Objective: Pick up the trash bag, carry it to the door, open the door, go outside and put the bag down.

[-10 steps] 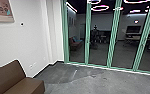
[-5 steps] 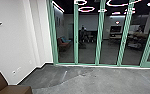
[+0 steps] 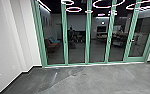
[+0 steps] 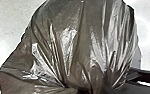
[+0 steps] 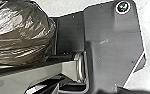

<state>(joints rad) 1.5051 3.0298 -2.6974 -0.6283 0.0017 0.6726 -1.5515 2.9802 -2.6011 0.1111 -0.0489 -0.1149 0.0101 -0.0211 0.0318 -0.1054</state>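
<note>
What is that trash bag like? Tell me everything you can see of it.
The trash bag looks like thin, glossy, brownish-grey plastic, with bright highlights along its wrinkles. It bulges out, and its creases draw together into a bunched part. It shows beside the robot's dark plate; whether they touch, I can't tell, nor what's inside.

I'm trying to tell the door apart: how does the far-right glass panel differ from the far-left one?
The far-right panel has a thick green bottom rail, the far-left panel a thin one. The far-right panel has a pale, handle-like fitting at its edge; the far-left panel shows none. Both are green-framed glass.
</note>
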